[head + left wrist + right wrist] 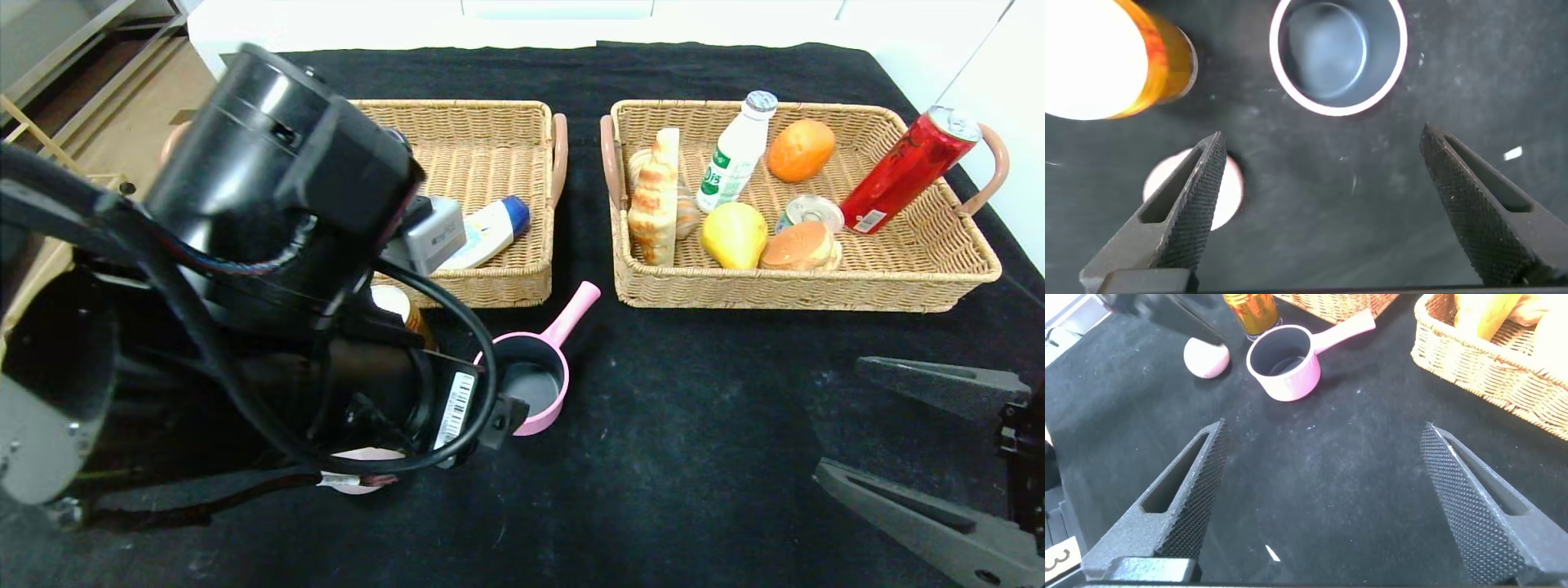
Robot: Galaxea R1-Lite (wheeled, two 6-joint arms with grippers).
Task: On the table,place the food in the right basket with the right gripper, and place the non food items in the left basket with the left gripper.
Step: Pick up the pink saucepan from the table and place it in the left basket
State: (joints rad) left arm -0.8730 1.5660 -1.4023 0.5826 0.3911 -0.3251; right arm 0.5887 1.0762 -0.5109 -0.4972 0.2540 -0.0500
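My left gripper [1323, 196] hangs with jaws apart above the pink pot [535, 384], since non-food goes in the left basket [490, 282]. My right gripper [1323, 498], also spread, idles near the full right basket [898, 278].

Left pincer [1319, 192] poised low over the tabletop's front-left area, fingers spread; right pincer [914, 433] parked front-right, fingers spread.

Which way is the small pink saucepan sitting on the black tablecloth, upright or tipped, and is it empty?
Upright and empty: the small pink saucepan shows its round rim facing up and a bare grey inside.
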